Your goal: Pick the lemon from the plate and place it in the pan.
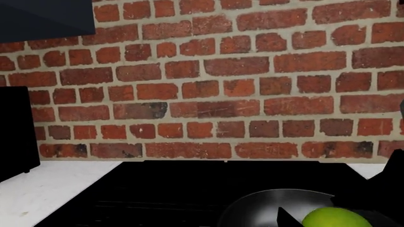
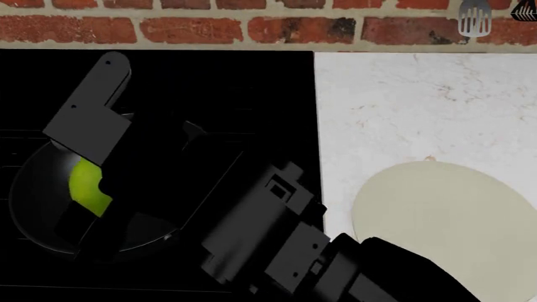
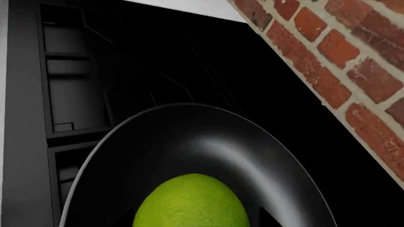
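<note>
The yellow-green lemon [image 2: 87, 182] sits between the fingers of my right gripper [image 2: 94, 187], over the bowl of the black pan [image 2: 32, 192] on the cooktop at the left. My right arm reaches across from the lower right. The right wrist view shows the lemon [image 3: 192, 203] close up against the pan's glossy inside [image 3: 189, 135]; I cannot tell whether it touches the pan. The left wrist view shows the pan [image 1: 265, 208] and lemon [image 1: 334, 218] from the side. The beige plate [image 2: 444, 214] lies empty on the counter at the right. My left gripper is out of view.
The pan stands on a black cooktop [image 2: 210, 94]. A white marble counter [image 2: 403, 107] lies to its right. A red brick wall [image 2: 210, 25] runs along the back, with a spatula [image 2: 474, 19] hanging at the top right. A black object [image 1: 13, 132] stands beside the cooktop.
</note>
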Motion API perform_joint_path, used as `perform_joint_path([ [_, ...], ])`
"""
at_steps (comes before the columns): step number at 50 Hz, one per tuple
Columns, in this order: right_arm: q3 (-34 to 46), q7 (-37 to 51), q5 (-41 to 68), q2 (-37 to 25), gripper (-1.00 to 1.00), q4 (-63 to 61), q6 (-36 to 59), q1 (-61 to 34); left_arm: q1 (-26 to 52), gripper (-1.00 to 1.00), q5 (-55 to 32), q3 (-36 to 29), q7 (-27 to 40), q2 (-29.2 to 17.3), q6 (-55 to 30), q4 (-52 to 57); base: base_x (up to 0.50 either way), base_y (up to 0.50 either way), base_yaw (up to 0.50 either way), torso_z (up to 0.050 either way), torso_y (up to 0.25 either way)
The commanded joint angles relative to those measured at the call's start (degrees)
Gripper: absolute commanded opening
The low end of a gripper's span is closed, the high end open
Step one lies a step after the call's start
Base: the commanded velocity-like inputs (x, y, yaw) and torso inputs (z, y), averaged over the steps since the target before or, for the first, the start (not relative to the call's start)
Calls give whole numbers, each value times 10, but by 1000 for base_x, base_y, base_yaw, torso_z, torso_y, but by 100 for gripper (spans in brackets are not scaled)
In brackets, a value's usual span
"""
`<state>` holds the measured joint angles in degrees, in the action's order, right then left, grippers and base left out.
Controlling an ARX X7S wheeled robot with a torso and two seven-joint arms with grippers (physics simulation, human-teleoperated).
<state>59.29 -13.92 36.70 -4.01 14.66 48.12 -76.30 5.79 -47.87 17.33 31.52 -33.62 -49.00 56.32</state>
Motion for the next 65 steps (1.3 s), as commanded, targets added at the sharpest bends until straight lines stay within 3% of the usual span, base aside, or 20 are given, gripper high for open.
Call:
perform_joint_path([
  [1, 8, -8, -10, 6, 100, 9, -19, 2, -8, 100, 1, 0, 0, -1, 11, -5, 0, 0, 0, 0, 0],
  [15, -85, 23, 35, -19, 100, -11, -14, -53, 6, 100, -5, -8, -1, -9, 15, -13, 0, 0, 0, 0, 0],
  [25, -238, 121, 83, -146, 100, -91, -8, -58, 45, 100, -11, -31, 3, -19, 3, -23, 0, 0, 0, 0, 0],
  [33, -381, 300, 190, -267, 100, -304, 37, 116, 80, 100, -11, -52, -18, -29, 6, -50, 0, 0, 0, 0, 0],
  [40, -473, 396, 259, -317, 100, -430, 26, 249, 97, 100, 2, -82, -32, -24, 14, -67, 0, 0, 0, 0, 0],
  [49, -544, 434, 282, -328, 100, -487, -31, 380, 134, 100, 26, -125, -48, -14, 25, -96, 0, 0, 0, 0, 0],
  [65, -605, 438, 256, -317, 100, -529, -112, 538, 49, 100, 87, -135, -53, 28, 108, -118, 0, 0, 0, 0, 0],
])
